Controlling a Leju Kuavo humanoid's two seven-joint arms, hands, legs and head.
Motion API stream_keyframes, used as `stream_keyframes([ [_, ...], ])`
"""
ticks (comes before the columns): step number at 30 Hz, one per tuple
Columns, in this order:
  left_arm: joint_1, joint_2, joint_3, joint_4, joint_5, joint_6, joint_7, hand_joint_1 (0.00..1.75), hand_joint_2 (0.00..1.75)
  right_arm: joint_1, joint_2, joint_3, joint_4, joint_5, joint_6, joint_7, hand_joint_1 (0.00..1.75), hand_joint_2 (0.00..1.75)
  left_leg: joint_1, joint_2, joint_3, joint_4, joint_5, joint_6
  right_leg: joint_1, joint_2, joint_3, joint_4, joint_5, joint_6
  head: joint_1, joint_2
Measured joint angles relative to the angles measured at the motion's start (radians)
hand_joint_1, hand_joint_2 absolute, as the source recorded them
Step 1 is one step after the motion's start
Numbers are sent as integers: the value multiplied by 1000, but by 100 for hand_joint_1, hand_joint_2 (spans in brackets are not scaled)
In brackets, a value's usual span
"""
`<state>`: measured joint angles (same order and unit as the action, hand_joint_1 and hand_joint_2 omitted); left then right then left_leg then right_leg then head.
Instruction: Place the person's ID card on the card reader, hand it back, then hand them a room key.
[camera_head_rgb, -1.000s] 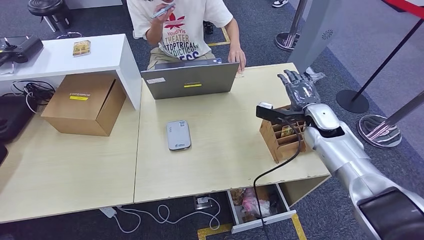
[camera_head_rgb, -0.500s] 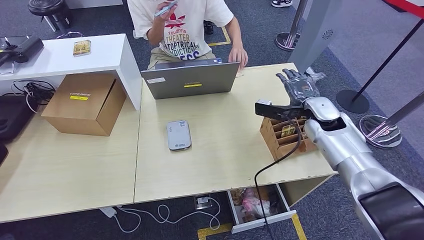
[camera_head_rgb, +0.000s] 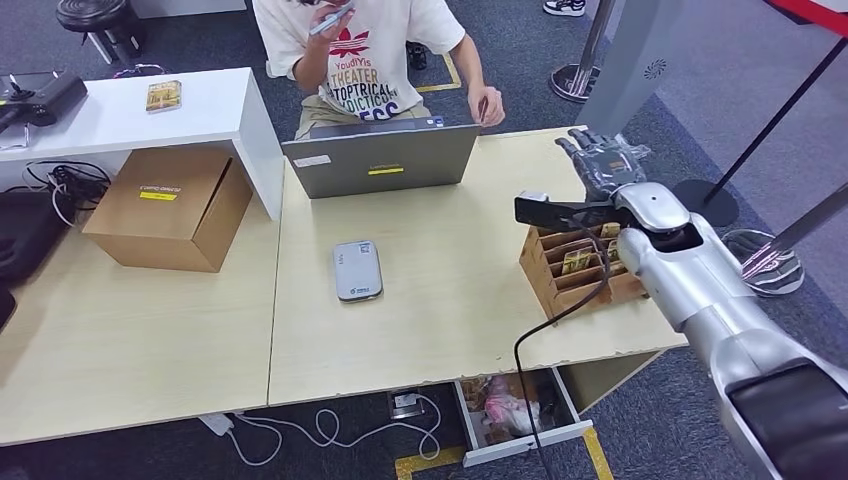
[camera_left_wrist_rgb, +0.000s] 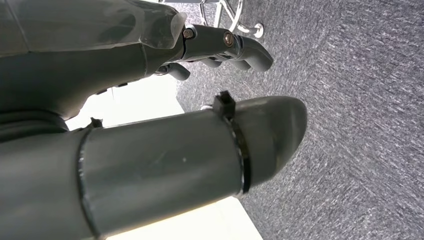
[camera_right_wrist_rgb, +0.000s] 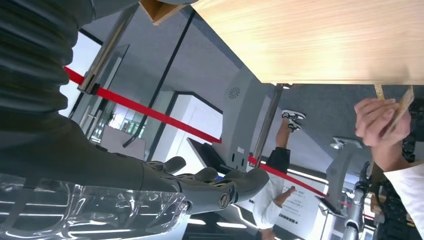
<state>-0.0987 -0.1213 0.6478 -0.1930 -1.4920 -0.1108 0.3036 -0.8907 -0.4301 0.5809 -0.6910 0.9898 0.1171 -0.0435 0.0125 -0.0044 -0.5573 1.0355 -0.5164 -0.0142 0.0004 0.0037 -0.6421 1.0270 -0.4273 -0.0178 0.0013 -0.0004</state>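
Since a moment ago the person's hand (camera_head_rgb: 484, 106) has lifted the ID card (camera_head_rgb: 482, 108) off the desk, while your empty, open-fingered right hand (camera_head_rgb: 601, 166) waits nearby; the card reader (camera_head_rgb: 357, 270) remains unused.

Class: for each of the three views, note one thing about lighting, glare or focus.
Head view: even light, soft shadows, table sharp. Left wrist view: the left hand looms soft-edged, with a bright washed-out patch behind it. Right wrist view: glare on the clear cover of the right hand.
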Motion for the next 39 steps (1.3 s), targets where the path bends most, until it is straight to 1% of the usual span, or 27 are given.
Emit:
stream_keyframes([
  [4,5,0,2,0,2,6,0,0,0,-31,4,28,4,2,29,-1,0,175,0,0,0,0,0,0,0,0,0,0,0,0,0,0],
  [9,7,0,7,0,4,11,1,0,0,-84,21,68,20,-10,56,-3,0,175,0,-1,0,0,1,1,0,0,0,0,0,0,0,0],
  [14,10,0,12,0,4,13,-1,0,0,-99,25,94,26,-48,91,-2,0,175,0,-1,0,0,1,1,0,-1,0,0,0,0,0,0],
  [18,10,0,12,0,3,12,-3,0,0,-98,12,113,15,-87,141,6,0,175,0,-1,0,0,1,1,0,-1,0,0,0,0,0,0],
  [24,10,0,12,0,1,6,4,0,0,-98,-25,146,-24,-153,194,18,0,175,-1,-1,0,0,1,1,0,-1,0,0,0,0,0,0],
  [28,10,0,12,0,1,5,9,0,0,-97,-40,164,-42,-186,202,27,0,175,-1,-1,0,0,1,1,0,-1,0,0,0,0,0,0],
  [31,10,0,12,0,1,5,10,0,0,-89,-45,171,-56,-214,191,40,0,175,0,-1,0,0,1,1,0,-1,0,0,0,0,0,0],
  [39,10,0,12,0,0,3,12,0,0,-27,-55,167,-102,-243,157,85,0,175,-1,-1,0,0,1,1,0,-1,0,0,0,0,0,0],
])
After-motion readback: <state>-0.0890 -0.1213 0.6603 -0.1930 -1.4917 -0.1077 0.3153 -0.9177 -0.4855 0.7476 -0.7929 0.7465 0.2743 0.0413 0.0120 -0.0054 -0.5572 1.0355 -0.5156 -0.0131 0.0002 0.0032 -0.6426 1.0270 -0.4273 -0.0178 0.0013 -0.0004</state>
